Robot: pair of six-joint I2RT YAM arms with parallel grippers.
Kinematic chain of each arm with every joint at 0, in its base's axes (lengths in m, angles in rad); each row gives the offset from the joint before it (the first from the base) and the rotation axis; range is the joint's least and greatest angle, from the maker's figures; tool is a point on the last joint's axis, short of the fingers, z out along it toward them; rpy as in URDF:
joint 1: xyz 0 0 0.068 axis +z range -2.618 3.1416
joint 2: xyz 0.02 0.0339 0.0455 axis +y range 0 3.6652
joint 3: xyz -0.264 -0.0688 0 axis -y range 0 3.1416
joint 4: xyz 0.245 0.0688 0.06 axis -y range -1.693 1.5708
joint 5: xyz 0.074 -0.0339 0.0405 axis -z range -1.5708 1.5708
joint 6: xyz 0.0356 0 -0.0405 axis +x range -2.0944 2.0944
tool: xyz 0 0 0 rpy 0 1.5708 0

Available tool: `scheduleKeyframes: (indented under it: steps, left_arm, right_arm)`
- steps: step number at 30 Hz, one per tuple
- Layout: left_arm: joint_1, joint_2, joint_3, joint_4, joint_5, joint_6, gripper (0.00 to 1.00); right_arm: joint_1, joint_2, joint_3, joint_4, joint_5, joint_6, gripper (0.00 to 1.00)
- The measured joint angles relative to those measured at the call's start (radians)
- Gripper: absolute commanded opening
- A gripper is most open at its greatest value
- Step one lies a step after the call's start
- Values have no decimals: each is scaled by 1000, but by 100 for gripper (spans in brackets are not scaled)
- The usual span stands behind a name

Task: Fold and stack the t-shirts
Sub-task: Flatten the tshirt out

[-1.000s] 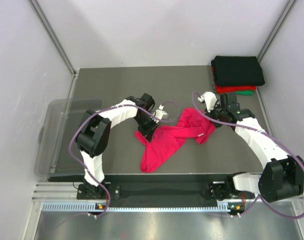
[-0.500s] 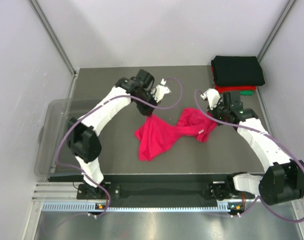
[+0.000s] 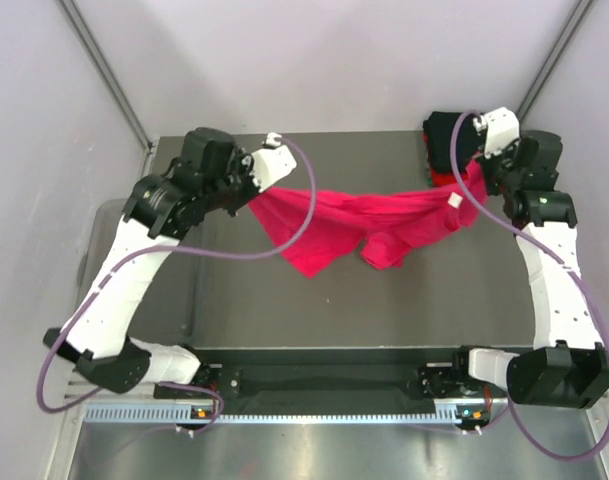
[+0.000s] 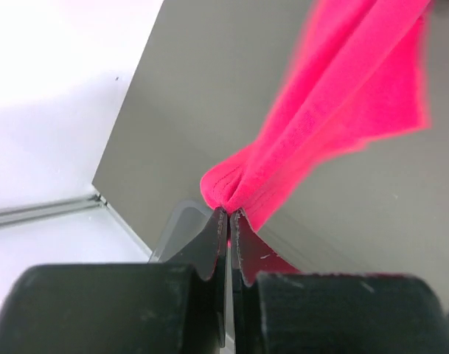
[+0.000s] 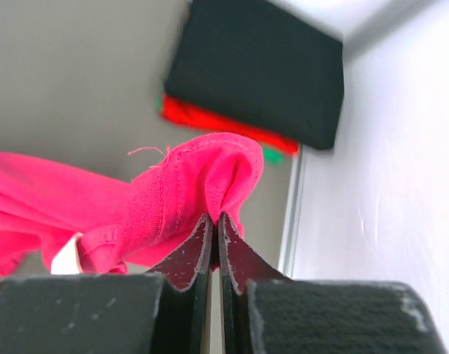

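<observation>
Left end effector (image 4: pixel 228 214) has its fingers pressed together on one bunched end of the pink t-shirt (image 3: pixel 354 215), and the right end effector (image 5: pixel 214 219) pinches the other end beside the white neck label (image 3: pixel 452 200). The cloth stretches between them over the rear half of the worktop (image 3: pixel 384 300), with loose folds drooping in the middle. At the far right corner lies the folded stack, the black t-shirt (image 5: pixel 261 70) on top, the red t-shirt (image 5: pixel 217 122) beneath it and the green t-shirt (image 5: pixel 272 155) peeking out lowest.
</observation>
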Motion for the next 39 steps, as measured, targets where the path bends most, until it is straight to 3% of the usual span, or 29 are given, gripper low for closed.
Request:
scheduleKeyframes:
  steps: [6,12,15,17,21,22,23,29,35,39]
  left_arm:
    - [0,-148,-129,-141,163,56,0]
    - [2,-243,-405,-223,332,64,0]
    - [3,-258,-520,-254,404,65,28]
    - [3,-258,-539,-267,432,61,45]
    - [4,-254,-486,-275,436,57,55]
    - [5,-244,-461,-275,418,54,56]
    - [5,-229,-429,-267,397,50,56]
    - [9,23,-267,-138,280,-34,54]
    - [41,406,-209,-43,286,-142,51]
    - [93,578,-135,-35,325,-206,50]
  right_arm:
    - [-35,-11,-109,-43,-10,-5,0]
    - [-36,-32,-250,-109,-35,-35,0]
    - [-36,-31,-304,-175,-74,-65,0]
    - [-36,-28,-315,-247,-107,-89,6]
    - [-36,-34,-322,-318,-134,-126,13]
    - [-36,-43,-328,-327,-135,-130,27]
    - [-36,-52,-330,-336,-136,-131,33]
    - [-36,-117,-331,-359,-122,-132,42]
    - [-37,-166,-331,-306,-9,-122,54]
    - [-58,-120,-325,-211,59,-112,54]
